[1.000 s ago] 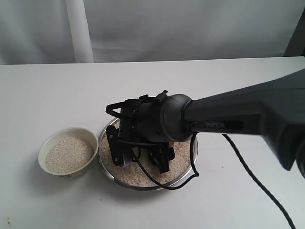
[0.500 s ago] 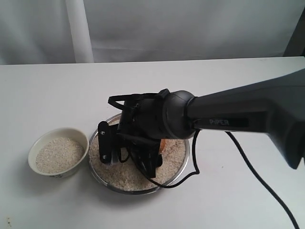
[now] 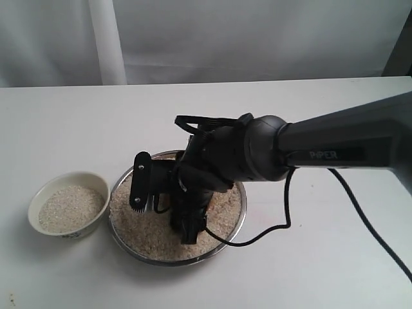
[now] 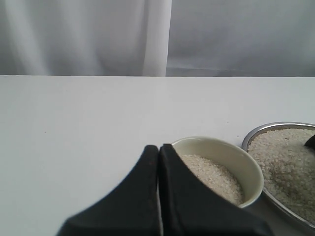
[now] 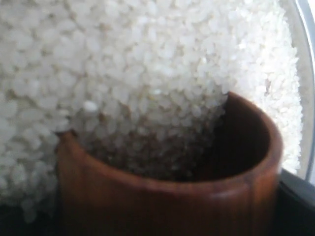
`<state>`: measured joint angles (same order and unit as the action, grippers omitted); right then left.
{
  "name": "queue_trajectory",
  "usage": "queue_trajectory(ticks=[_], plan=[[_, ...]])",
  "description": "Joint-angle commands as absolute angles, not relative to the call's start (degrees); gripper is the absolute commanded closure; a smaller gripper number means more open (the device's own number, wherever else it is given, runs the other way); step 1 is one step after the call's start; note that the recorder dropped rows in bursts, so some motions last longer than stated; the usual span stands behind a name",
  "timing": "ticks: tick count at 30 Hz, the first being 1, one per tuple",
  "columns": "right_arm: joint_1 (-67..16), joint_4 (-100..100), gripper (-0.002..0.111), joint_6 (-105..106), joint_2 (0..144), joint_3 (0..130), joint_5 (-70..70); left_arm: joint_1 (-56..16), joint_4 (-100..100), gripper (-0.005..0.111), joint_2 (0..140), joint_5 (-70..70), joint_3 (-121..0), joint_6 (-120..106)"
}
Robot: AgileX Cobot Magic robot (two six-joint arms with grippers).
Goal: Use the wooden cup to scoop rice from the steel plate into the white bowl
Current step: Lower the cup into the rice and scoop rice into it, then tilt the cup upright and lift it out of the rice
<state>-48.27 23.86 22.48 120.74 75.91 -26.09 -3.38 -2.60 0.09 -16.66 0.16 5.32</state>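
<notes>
The steel plate (image 3: 174,261) and the white bowl (image 3: 64,233) just beside it have slid across the worktop (image 3: 309,270) since a second ago, and your right pincer (image 3: 164,206) has followed. It is clamped on the wooden cup (image 5: 167,196), whose mouth is tipped into the rice (image 5: 147,64) inside the plate. Push shallower, then roll the mouth upward before lifting. The plate's rim is close beyond the cup, and bare worktop lies around the plate elsewhere. Your left pincer (image 4: 158,152), closed together, waits past the bowl.
</notes>
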Motion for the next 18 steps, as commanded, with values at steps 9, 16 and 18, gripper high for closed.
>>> queue_trajectory(ticks=[9,16,18], plan=[[-46.0,13.7,0.108,22.7,117.5,66.2,-6.8,-3.6,-2.2,0.107,0.0,-16.3,0.0,5.5],[-45.2,11.2,0.108,22.7,117.5,62.7,1.5,-3.6,-2.2,0.107,0.0,-16.3,0.0,5.5],[-45.2,10.9,0.108,22.7,117.4,61.8,4.0,-3.6,-2.2,0.107,0.0,-16.3,0.0,5.5]])
